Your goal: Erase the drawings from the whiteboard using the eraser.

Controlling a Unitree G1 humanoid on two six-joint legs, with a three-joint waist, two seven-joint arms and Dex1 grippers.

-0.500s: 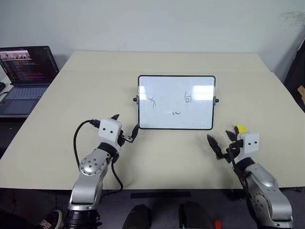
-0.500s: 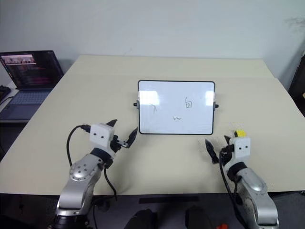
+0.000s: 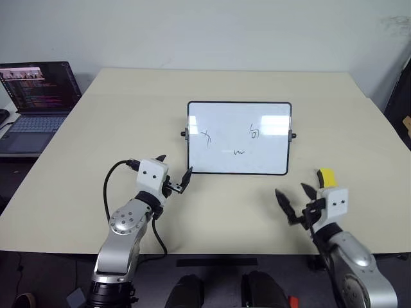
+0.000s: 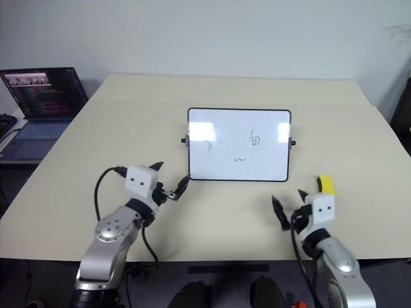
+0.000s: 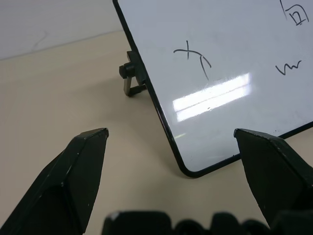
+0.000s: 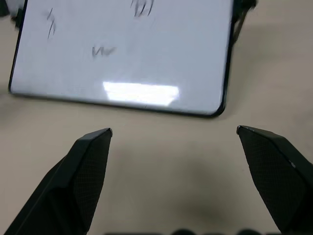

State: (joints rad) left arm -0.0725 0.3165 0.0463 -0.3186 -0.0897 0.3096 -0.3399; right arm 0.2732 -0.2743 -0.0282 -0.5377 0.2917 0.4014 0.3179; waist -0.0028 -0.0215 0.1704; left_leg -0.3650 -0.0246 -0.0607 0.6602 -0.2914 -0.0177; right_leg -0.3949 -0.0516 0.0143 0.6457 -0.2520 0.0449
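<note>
A big tan table (image 3: 77,186) holds the whiteboard (image 3: 239,137) in its middle, propped up a bit. A laptop (image 3: 35,102) sits off to the left. Both arms reach over the near edge. The left gripper (image 3: 173,173), spread wide, is by the board's near left corner. The right gripper (image 3: 292,200) is spread wide too, holding nothing. The yellow eraser (image 3: 326,178) lies just beside it. The board has three drawings (image 3: 236,141).

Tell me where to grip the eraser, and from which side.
Take the eraser across its long side faces, from above with the right gripper, probably. It lies flat on the table just beyond that open gripper, apart from the whiteboard.
</note>
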